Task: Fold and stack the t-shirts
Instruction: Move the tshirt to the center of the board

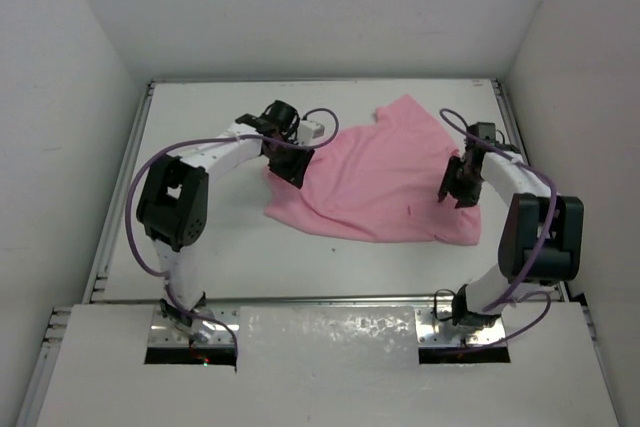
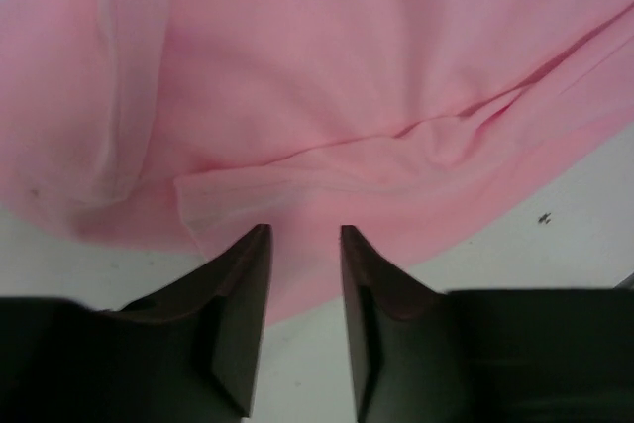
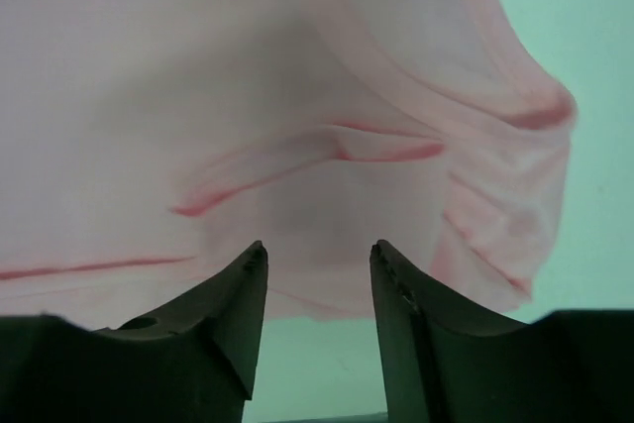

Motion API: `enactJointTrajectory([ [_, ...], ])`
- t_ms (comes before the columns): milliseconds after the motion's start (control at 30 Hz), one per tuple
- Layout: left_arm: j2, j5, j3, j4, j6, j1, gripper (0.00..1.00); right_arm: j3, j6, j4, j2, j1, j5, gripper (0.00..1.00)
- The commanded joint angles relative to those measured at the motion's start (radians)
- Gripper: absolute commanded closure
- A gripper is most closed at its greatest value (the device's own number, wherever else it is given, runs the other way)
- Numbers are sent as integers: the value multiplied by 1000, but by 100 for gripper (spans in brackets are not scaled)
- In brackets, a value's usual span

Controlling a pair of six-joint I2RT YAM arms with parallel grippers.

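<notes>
**Left hand (image 2: 302, 230) and right hand (image 3: 317, 247), both parted, at the edges of the pink t-shirt (image 1: 370, 182)**

On my left hand the two dark fingers stand a little apart, tips over a rumpled fold of the cloth, nothing pinched between them. My right hand is likewise spread at the cloth's border, gripping nothing. Seen from above, the t-shirt lies crumpled and unfolded on the white tabletop (image 1: 230, 247), from centre toward 1 o'clock. My left hand sits at its 9 o'clock edge, my right hand at its 3 o'clock edge.
</notes>
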Motion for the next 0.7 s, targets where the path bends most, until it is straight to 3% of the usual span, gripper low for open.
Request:
enactJointTrajectory([
  [0, 1, -37, 2, -3, -46, 26, 64, -19, 14, -11, 35, -50, 23, 53],
  [333, 67, -216, 45, 16, -119, 9, 60, 44, -22, -20, 116, -67, 151, 34],
  [467, 114, -251, 61, 30, -141, 9, 59, 22, -31, -21, 118, -67, 183, 33],
  [667, 166, -285, 126, -9, -135, 8, 60, 16, -60, 13, 145, -67, 111, 35],
])
